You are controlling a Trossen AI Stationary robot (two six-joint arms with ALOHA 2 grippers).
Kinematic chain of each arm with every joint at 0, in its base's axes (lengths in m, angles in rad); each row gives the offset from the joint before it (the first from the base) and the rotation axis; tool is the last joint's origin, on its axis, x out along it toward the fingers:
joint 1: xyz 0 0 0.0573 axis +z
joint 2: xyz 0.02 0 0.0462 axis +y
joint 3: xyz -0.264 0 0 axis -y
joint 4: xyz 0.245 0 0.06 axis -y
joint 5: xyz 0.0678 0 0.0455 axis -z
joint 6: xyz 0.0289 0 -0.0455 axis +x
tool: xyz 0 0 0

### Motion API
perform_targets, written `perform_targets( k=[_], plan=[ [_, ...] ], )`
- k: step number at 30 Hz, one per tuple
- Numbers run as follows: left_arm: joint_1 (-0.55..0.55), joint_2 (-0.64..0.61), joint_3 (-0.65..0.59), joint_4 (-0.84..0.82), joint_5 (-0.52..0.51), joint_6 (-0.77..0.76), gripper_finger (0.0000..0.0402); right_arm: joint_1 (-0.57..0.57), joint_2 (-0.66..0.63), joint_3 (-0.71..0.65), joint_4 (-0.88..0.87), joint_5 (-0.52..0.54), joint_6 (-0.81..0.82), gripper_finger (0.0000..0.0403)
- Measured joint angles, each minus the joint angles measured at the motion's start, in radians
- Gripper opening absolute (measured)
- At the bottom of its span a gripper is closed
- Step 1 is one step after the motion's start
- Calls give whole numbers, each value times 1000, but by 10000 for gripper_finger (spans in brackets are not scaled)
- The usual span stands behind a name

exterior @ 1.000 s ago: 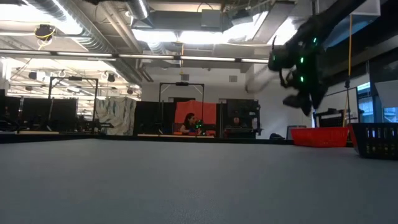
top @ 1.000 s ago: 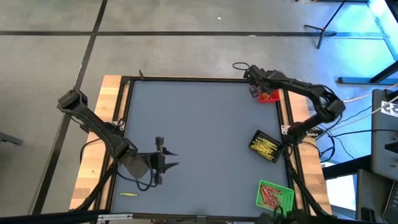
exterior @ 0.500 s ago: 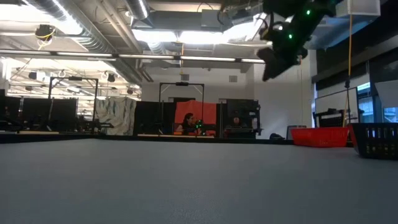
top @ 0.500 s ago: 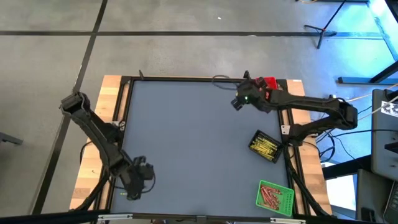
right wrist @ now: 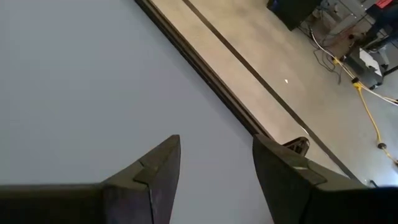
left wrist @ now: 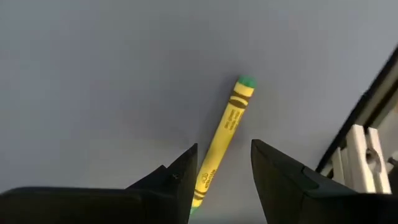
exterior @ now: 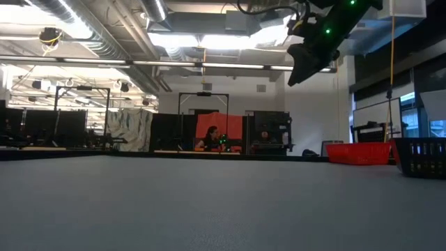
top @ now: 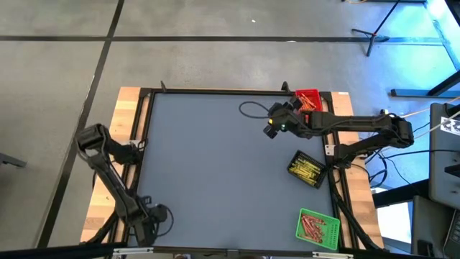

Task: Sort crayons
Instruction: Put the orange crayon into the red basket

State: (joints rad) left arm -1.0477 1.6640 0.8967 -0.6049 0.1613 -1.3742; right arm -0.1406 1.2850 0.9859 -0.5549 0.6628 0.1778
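Jaws of the left gripper (left wrist: 221,180) spread, straddling a yellow crayon (left wrist: 222,134) lying flat on the grey table (top: 215,165); not pinched yet, gaps show on both sides, the near end sits between the tips. In the high view that gripper (top: 147,226) is at lower left of the frame, near the table's bottom-left corner, and the crayon is hidden under it. A second ago the left arm sat further right and higher on the table with the yellow crayon lying exposed below it; now it has swung down onto that spot, so pick-up looks imminent. Jaws of the right gripper (right wrist: 214,174) spread, nothing between them, only bare table and edge rail ahead. Right gripper (top: 277,124) is at upper centre-right of the high view; it has pulled away from the red tray (top: 309,99) at upper right, where it hovered a second ago, likely a drop done. Black tray (top: 305,169) at right holds yellow crayons, green tray (top: 317,226) at lower right holds red ones. Judging by this, the yellow one belongs in the black tray.
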Motion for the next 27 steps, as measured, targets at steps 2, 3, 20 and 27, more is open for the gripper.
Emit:
perform_targets(
  k=[2,3,20,27],
  plan=[
    [-7,16,0,13,6,-25,133,-1,0,0,0,0,0,198],
    [-8,21,0,18,6,-32,133,-2,0,0,0,1,0,198],
    [7,30,2,-8,-15,-29,20,-2,0,0,6,-77,-4,198],
    [25,10,21,-23,-58,42,8,121,0,0,31,-170,-7,198]
  ],
)
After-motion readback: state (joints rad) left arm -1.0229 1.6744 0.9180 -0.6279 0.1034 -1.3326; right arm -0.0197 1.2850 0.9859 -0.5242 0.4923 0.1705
